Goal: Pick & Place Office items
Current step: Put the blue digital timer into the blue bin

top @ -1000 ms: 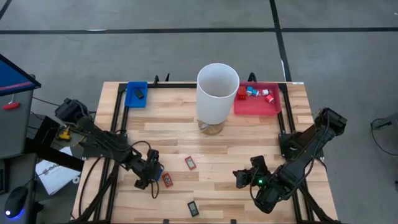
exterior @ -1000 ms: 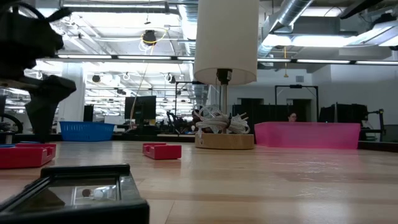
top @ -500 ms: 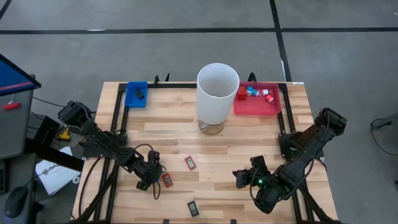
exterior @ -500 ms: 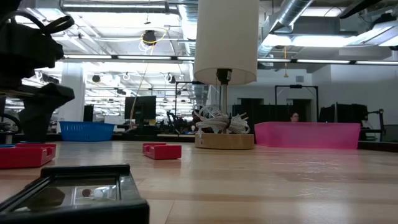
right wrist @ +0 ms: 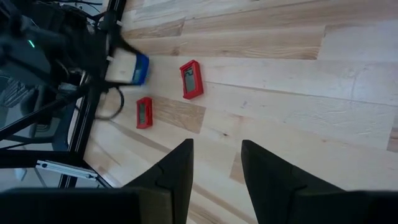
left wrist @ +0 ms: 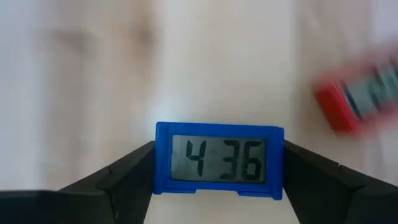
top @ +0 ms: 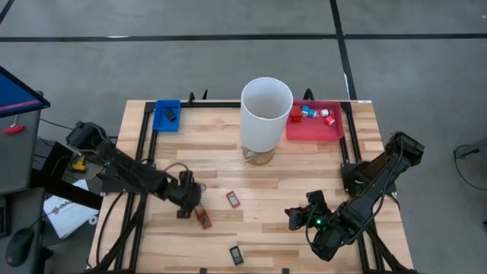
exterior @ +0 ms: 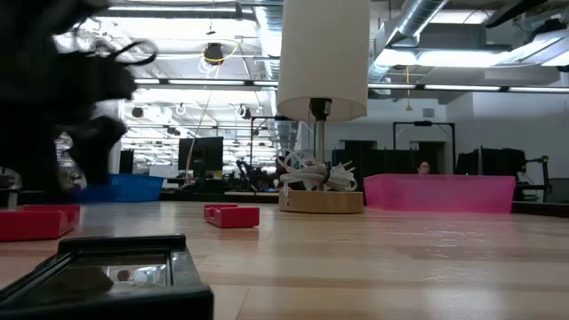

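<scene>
My left gripper (top: 186,199) hangs over the left half of the table, shut on a small blue digital clock (left wrist: 219,158) whose display reads 4 36. The right wrist view shows this blue clock (right wrist: 129,68) in the air. Two flat red pieces (top: 204,219) (top: 233,199) lie flat on the wood close by. A flat black piece (top: 237,255) lies near the near edge. My right gripper (top: 300,215) waits open high over the right half of the table. More small pieces lie in the red tray (top: 313,131). My left gripper pinches the blue clock between its two fingers, one finger (left wrist: 127,177) on the short left end (left wrist: 161,163) and the other on the short right end (left wrist: 278,163). The fingers come from above, pointing down. The clock is lifted clear of the table, display facing the wrist camera.
A tall white cylinder (top: 266,114) stands at the middle of the far side on a wooden base. The blue tray (top: 161,120) sits at the far left corner with one dark piece in it. The red tray sits at the far right.
My left gripper has moved a little toward the far edge, carrying the blue clock clear of the wood. The red and black pieces have stayed in place.
</scene>
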Controlling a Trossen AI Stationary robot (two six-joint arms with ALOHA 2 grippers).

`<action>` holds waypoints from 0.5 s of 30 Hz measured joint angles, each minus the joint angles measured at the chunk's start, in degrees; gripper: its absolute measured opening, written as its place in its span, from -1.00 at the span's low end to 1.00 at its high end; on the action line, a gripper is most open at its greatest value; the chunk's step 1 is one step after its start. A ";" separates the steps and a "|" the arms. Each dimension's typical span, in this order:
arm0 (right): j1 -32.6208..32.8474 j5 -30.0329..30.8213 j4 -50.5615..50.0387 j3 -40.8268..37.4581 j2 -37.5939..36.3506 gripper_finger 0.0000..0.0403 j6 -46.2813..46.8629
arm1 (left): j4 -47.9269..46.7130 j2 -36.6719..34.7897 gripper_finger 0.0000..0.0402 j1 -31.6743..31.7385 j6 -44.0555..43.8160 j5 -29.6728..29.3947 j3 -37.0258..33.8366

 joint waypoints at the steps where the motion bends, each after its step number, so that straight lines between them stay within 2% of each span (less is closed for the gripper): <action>1: 0.00 0.00 -0.08 0.00 0.00 -0.36 -0.02 | -0.75 -1.47 0.52 1.69 -0.97 -1.61 0.09; 5: 0.00 0.02 -0.30 0.00 0.00 -0.36 -0.02 | -3.68 -8.14 0.51 10.72 -4.39 -4.70 0.05; 8: 0.00 0.12 -0.74 0.00 0.00 -0.36 -0.09 | -2.82 -13.32 0.43 19.37 -11.16 -6.11 0.06; 11: 0.00 1.71 -1.07 0.00 0.00 -0.36 -0.04 | 0.76 -17.57 0.41 28.38 -17.15 -6.30 0.06; 15: 0.00 2.86 -1.87 0.00 0.00 -0.36 -0.09 | 8.27 -20.39 0.50 39.52 -24.98 -6.81 0.15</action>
